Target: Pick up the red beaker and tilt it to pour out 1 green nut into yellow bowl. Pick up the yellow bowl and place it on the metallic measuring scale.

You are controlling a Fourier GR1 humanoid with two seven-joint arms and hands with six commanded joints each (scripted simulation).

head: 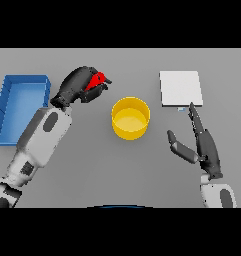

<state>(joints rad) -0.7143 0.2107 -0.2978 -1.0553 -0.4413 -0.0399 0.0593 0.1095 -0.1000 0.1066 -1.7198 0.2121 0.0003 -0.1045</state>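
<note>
Nearest us on the right, our right hand (204,145) rests idle over the table (92,165), fingers straight and spread, pointing far toward the scale (180,88); we judge it is waiting for the bowl lift. Mid-table stands the one yellow bowl (130,117), upright, well apart from both hands. We see no nut in it, though a small one would be hard to make out. Farther left, our left hand (81,86) is curled round the one red beaker (98,80), which is held off the table and tipped with its mouth toward the bowl, apparently for pouring; it looks short of the rim. One blue bin (21,107) sits at the left edge.
</note>
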